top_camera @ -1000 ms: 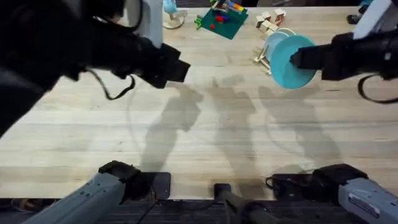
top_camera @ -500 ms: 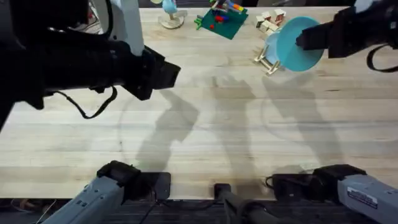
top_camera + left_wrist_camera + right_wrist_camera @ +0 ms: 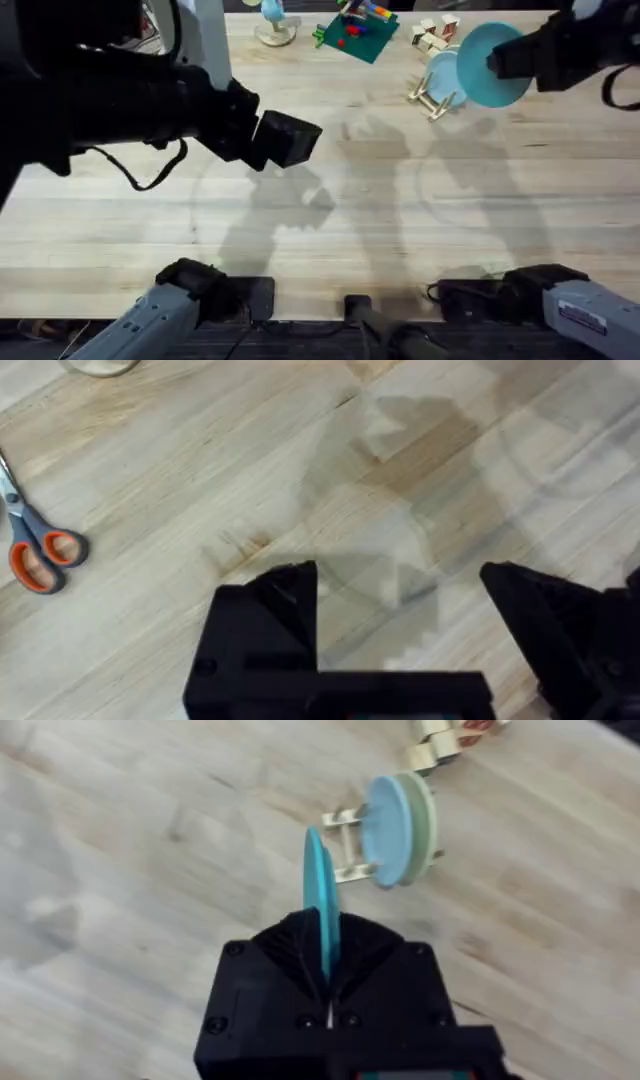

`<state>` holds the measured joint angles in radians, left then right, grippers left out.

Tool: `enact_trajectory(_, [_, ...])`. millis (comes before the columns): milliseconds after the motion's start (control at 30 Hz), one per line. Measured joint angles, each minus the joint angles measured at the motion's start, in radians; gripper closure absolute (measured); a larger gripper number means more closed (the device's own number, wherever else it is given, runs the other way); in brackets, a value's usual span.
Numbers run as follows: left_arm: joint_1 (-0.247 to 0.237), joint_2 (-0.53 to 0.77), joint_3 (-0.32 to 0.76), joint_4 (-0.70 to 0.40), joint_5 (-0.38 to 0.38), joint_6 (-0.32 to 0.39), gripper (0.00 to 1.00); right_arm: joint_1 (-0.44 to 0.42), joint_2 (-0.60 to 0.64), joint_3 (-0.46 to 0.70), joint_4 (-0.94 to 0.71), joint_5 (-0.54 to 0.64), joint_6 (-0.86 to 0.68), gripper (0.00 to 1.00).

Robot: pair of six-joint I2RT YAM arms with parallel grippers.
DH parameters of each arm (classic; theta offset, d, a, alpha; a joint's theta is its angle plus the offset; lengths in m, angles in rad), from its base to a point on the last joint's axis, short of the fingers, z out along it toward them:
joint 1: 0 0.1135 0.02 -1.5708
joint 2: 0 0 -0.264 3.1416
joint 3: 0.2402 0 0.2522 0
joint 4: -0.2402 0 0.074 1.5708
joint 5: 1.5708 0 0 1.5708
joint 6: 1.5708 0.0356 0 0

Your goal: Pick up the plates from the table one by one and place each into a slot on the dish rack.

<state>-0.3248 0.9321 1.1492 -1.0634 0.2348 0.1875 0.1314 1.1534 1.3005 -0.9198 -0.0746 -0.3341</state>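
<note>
My right gripper (image 3: 503,62) is shut on the turquoise plate (image 3: 482,68) and holds it on edge in the air, just right of the dish rack (image 3: 430,97). In the right wrist view the turquoise plate (image 3: 320,905) stands edge-on between my fingers (image 3: 290,955), a short way from the dish rack (image 3: 343,847). A pale sky-blue plate (image 3: 384,828) stands upright in a slot there; in the overhead view this pale plate (image 3: 443,74) sits partly behind the turquoise one. My left gripper (image 3: 295,140) hovers open over bare table (image 3: 180,480) at centre left, nothing between its fingers (image 3: 285,595).
A cream plate (image 3: 421,812) stands in the rack behind the pale blue one. Far off lie a green brick board (image 3: 355,33) and wooden blocks (image 3: 436,30). Orange-handled scissors (image 3: 35,545) lie on the wood near the left gripper.
My right gripper has carried the turquoise plate up and farther back, to beside the rack. The left gripper has opened.
</note>
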Motion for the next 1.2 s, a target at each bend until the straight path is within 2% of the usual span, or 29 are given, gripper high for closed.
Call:
enact_trajectory(133, [0.000,0.000,0.000,0.000,0.000,0.000,0.006,-0.015,0.000,0.014,0.031,0.054,-0.045,0.971])
enact_trajectory(333, [0.000,0.000,0.000,0.000,0.000,0.000,0.006,-0.088,0.025,0.055,0.060,0.082,-0.085,0.971])
enact_trajectory(633, [0.000,0.000,0.000,0.000,0.000,0.000,0.006,-0.155,0.177,0.175,0.060,0.045,-0.140,0.971])
enact_trajectory(900, [0.000,0.000,0.000,0.000,0.000,0.000,0.007,-0.161,0.297,0.285,0.064,0.020,-0.177,0.971])
enact_trajectory(1200, [0.000,0.000,0.000,0.000,0.000,0.000,0.006,-0.161,0.308,0.300,0.067,0.013,-0.219,0.971])
